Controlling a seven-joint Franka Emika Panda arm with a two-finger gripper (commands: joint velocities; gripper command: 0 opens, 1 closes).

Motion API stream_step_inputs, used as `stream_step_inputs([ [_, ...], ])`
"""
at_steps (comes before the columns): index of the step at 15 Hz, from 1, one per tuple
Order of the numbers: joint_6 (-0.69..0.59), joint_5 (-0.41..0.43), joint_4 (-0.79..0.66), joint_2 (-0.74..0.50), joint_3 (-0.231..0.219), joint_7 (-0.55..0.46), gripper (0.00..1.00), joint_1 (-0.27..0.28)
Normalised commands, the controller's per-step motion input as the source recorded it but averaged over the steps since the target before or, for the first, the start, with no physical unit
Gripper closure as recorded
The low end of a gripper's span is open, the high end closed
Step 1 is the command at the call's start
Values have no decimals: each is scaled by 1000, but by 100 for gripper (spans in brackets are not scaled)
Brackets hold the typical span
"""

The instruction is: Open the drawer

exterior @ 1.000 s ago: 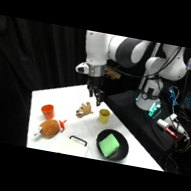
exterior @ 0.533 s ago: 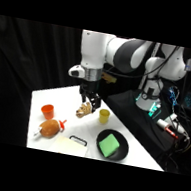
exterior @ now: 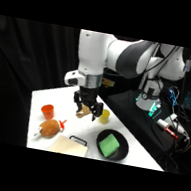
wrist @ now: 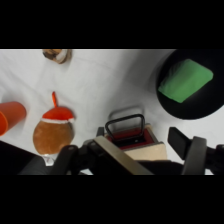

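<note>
The drawer point(exterior: 68, 145) is a small tan box with a thin black bar handle point(exterior: 78, 140) at the table's front edge. In the wrist view the drawer point(wrist: 142, 151) lies just past the fingers, handle point(wrist: 124, 121) pointing toward me. My gripper point(exterior: 87, 110) hangs above the table, behind and above the drawer and not touching it. It is open and empty. In the wrist view the gripper point(wrist: 125, 146) has one finger point(wrist: 187, 147) to the right of the drawer and the other low at the left.
A round black plate point(exterior: 99, 146) with a green sponge point(exterior: 109, 145) sits right of the drawer. A brown plush toy point(exterior: 49, 128) and an orange cup point(exterior: 47, 110) are to its left. A yellow cup point(exterior: 104, 115) and a small tan object point(exterior: 82, 113) lie behind the gripper.
The arm has come forward over the table, bringing the gripper closer to the drawer. Nothing on the table has moved.
</note>
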Motion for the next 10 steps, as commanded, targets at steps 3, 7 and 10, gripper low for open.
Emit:
stream_step_inputs([
  [3, 31, -116, 300, 200, 68, -390, 0, 7],
  [7, 26, -116, 306, 196, 61, -388, 0, -36],
  [10, 26, -129, 319, 191, 45, -278, 0, -63],
])
